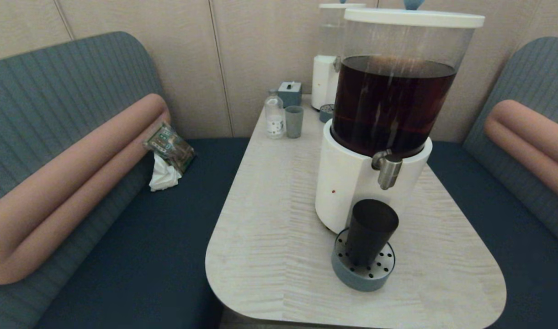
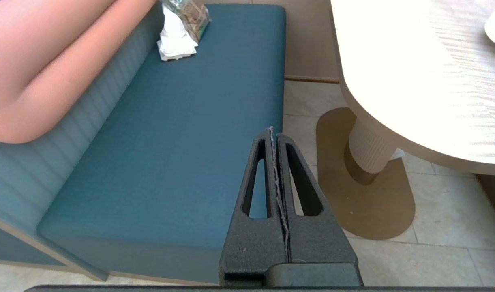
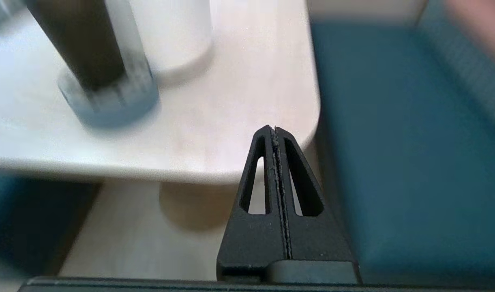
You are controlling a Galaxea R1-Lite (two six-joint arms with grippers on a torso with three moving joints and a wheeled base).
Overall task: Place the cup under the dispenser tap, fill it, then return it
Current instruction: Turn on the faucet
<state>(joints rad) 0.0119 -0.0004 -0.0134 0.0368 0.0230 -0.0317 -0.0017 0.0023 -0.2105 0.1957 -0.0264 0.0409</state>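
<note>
Black cup on the drip tray below the tap, both grippers closed and off the worktop.

Nearest in, the right gripper (image 3: 275,129) hangs just off the worktop's (image 1: 269,237) rounded corner, jaws pressed together on nothing; the left gripper (image 2: 273,132) sits over the blue bench seat (image 2: 182,134) beside the worktop, jaws likewise closed and empty. Neither arm shows in the head view. On the worktop's near end, the cup (image 1: 370,230) stands upright on the round grey perforated drip tray (image 1: 358,278), up against the dispenser's white base (image 1: 345,183). Just above and slightly behind it, the dispenser tap (image 1: 388,168) points down. Above that, the clear tank (image 1: 393,100) holds dark brown liquid. Farther back: a grey-green cup (image 1: 294,121), a small bottle (image 1: 274,116), and a smaller white dispenser (image 1: 325,68).
</note>
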